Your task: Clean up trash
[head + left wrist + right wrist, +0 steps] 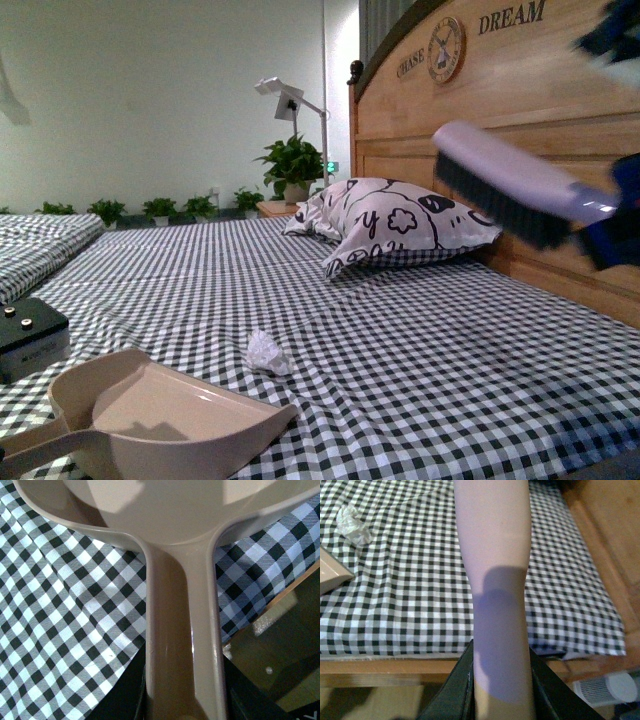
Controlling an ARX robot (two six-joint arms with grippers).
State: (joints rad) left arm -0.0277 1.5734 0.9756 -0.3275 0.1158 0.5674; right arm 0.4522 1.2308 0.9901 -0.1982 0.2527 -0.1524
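The trash [267,353] is a small whitish crumpled wad of film lying on the checked bedsheet, just beyond the lip of the beige dustpan [160,415]. It also shows in the right wrist view [354,522] next to the dustpan's corner [332,572]. My left gripper [182,700] is shut on the dustpan's handle [182,630]; the pan rests on the sheet at the front left. My right gripper [501,680] is shut on the brush [515,185], a pale lilac back with dark bristles, held in the air at the right, well above the bed. The brush's handle [495,580] fills the right wrist view.
A black-and-white patterned pillow [395,225] leans at the wooden headboard [520,90]. The black box [30,335] at the left is part of my left arm. The bed's wooden edge [395,665] runs near the right gripper. Potted plants [295,165] and a lamp [285,100] stand behind.
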